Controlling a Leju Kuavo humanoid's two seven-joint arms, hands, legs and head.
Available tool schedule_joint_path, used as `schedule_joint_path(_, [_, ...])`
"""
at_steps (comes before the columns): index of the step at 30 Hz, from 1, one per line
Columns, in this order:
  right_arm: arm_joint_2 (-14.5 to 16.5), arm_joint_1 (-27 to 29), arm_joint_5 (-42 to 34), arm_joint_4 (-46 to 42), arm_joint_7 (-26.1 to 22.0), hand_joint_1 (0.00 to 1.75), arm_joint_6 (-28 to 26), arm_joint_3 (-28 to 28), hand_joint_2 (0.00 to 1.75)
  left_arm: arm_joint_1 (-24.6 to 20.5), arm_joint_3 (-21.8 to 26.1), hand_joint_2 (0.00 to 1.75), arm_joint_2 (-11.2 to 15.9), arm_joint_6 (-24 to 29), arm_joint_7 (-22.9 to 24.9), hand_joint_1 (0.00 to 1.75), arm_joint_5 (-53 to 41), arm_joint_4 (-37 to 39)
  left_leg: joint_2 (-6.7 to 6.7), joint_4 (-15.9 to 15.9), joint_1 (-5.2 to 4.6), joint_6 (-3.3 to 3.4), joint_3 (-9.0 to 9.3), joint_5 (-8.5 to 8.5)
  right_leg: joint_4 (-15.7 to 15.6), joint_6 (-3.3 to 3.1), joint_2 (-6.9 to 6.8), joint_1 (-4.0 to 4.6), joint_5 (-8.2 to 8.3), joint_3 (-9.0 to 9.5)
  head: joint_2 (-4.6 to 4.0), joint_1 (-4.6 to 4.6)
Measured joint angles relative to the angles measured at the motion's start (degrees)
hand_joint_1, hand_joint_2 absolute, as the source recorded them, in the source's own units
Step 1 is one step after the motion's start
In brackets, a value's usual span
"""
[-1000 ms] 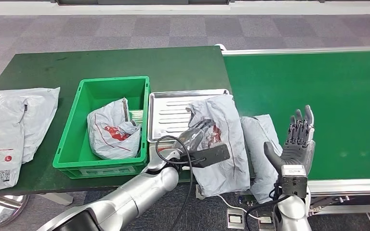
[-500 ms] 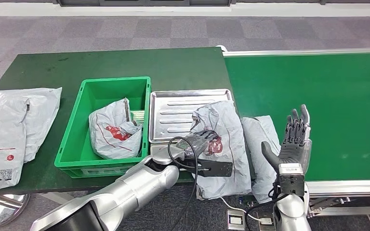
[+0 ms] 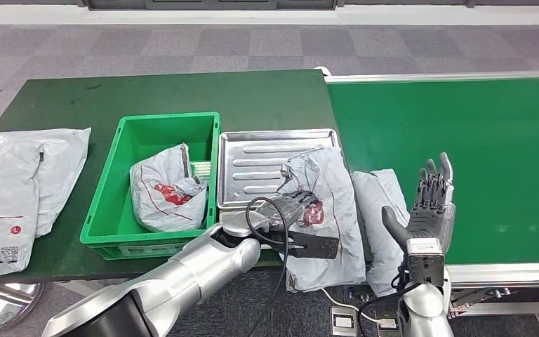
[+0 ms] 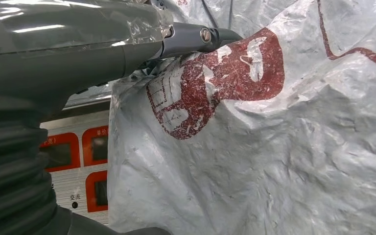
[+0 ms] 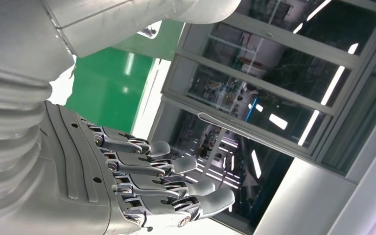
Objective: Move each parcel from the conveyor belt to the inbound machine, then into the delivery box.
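A crumpled grey parcel with a red logo (image 3: 323,210) lies half on the metal tray of the inbound machine (image 3: 253,158) and hangs over the table's near edge. My left hand (image 3: 296,207) rests on it at the logo. In the left wrist view the grey thumb (image 4: 78,54) and a dark fingertip (image 4: 215,35) press into the parcel's film (image 4: 274,147). A second grey parcel (image 3: 382,203) lies just right of it, beside the conveyor belt (image 3: 477,140). My right hand (image 3: 431,203) is raised upright over the belt's near edge, fingers spread, holding nothing; the right wrist view shows its fingers (image 5: 142,181) apart.
The green delivery box (image 3: 151,242) stands left of the tray with one grey parcel (image 3: 165,193) inside. Two more flat grey parcels (image 3: 14,182) lie at the table's far left. The belt's surface is bare green. Cables run on the floor below the table edge.
My left hand has slid toward me with the logo parcel, whose far end has drawn back down the tray. The right hand has stayed raised and open.
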Motion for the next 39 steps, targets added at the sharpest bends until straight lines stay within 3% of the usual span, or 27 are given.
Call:
schedule_joint_path(6, [0.00,0.00,0.00,0.00,0.01,0.00,-0.06,-0.04,1.75,-0.05,-0.02,1.75,0.00,-0.13,0.00,0.00,0.00,0.00,0.00,0.00,0.00,0.00,0.03,0.00,-0.01,0.00,0.00,0.00,0.00,0.03,0.00,0.00])
schedule_joint_path(10, [0.00,0.00,0.00,0.00,0.01,0.00,-0.06,-0.05,1.75,-0.01,-0.03,1.75,0.00,0.70,-0.72,1.75,0.84,-0.01,0.00,0.00,0.00,0.00,0.07,-0.01,-0.01,0.00,0.00,0.00,0.00,0.06,0.00,0.00])
schedule_joint_path(16, [0.00,0.01,0.00,0.00,0.01,0.00,-0.04,-0.11,1.75,0.23,0.69,1.75,0.22,7.18,-6.48,1.75,4.13,0.12,-0.05,0.00,0.00,0.00,0.07,-0.01,0.00,0.00,-0.03,0.00,-0.01,0.08,0.00,-0.01])
schedule_joint_path(32, [0.00,0.19,-0.03,0.00,0.00,0.00,-0.44,-0.12,1.75,0.37,1.98,1.75,0.31,9.15,-8.11,1.75,3.77,0.24,-0.06,0.00,0.00,0.08,0.09,-0.15,-0.02,0.08,-0.03,0.00,-0.13,0.13,0.00,0.00])
schedule_joint_path(39, [0.00,0.62,-0.04,-0.02,0.00,0.00,-0.49,-0.32,1.75,1.34,3.37,1.75,0.32,12.86,-9.72,1.75,3.74,0.24,-0.06,0.01,0.00,0.08,0.09,-0.15,-0.03,0.08,-0.03,-0.01,-0.13,0.12,0.00,0.00])
